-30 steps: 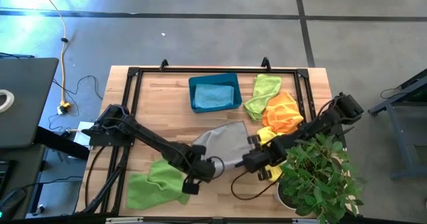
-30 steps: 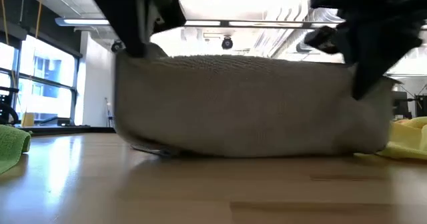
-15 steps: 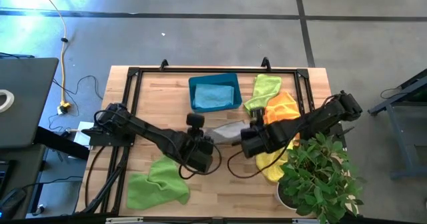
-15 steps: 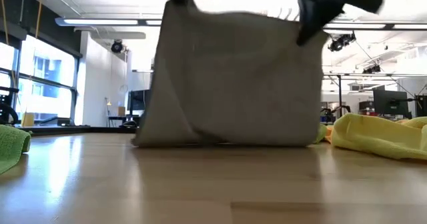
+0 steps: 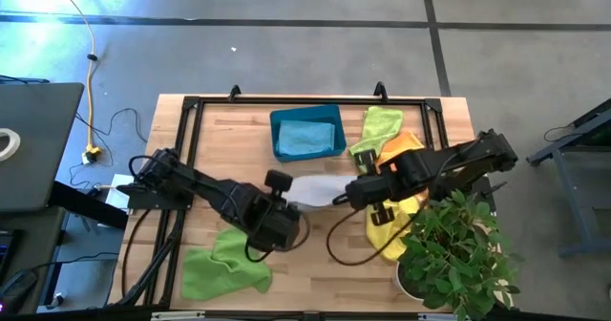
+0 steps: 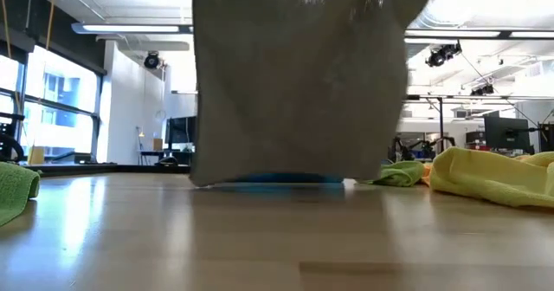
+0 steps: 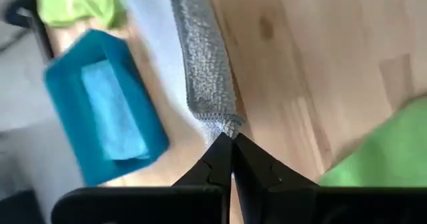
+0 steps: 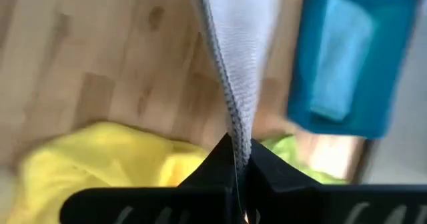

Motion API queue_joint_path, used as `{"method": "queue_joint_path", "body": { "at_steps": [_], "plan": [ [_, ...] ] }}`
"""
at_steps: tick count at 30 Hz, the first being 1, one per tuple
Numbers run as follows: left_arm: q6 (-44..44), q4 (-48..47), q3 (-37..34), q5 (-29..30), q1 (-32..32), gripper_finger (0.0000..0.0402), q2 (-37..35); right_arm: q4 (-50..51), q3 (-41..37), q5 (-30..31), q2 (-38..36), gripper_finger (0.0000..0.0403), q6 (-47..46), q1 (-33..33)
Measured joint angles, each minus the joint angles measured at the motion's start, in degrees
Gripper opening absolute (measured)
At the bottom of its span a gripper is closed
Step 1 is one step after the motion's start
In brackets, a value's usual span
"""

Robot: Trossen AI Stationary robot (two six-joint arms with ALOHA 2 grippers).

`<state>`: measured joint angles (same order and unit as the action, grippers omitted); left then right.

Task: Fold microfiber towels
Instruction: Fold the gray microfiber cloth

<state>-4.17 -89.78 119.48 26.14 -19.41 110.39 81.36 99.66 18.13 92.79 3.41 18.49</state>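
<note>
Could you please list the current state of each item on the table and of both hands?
Grey towel: lifted, hanging between both hands.
Left hand: shut on a grey towel corner.
Right hand: shut on the other corner.
Teal bin: upright, holding a light blue towel.
Lime green towel: crumpled on the table.
Yellow towel: crumpled.
Orange towel: crumpled.

Bright, even light comes from ceiling strips (image 6: 260, 29) and tall windows (image 6: 43, 109) in the room behind. The tabletop (image 6: 277, 239) carries a soft sheen toward its near edge in the low view. The hanging grey towel (image 6: 299, 74) is motion-blurred there. The teal bin (image 8: 353, 57) smears in both wrist views.
</note>
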Motion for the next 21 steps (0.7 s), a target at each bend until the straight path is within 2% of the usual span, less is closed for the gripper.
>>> {"method": "queue_joint_path", "body": {
  "at_steps": [4,8,13,17,21],
  "plan": [
    [-0.1,-0.2,0.0,13.2,-0.5,0.0,0.0,1.0,2.1,13.0,0.0,0.0,1.9,-0.4],
    [0.3,-0.2,0.0,21.6,0.8,0.0,0.0,2.3,2.2,19.1,0.0,0.0,6.7,-2.1],
    [3.4,-0.2,0.0,25.7,4.3,0.0,0.0,2.5,2.2,22.5,0.0,0.0,14.9,-5.4],
    [4.8,-0.3,0.0,26.7,7.5,0.0,-1.8,2.5,2.2,30.3,0.0,0.0,18.5,-8.0],
    [2.5,-0.2,-0.1,27.6,9.1,0.0,-3.3,2.4,2.2,37.5,0.0,0.0,17.6,-9.3]
  ]
}}
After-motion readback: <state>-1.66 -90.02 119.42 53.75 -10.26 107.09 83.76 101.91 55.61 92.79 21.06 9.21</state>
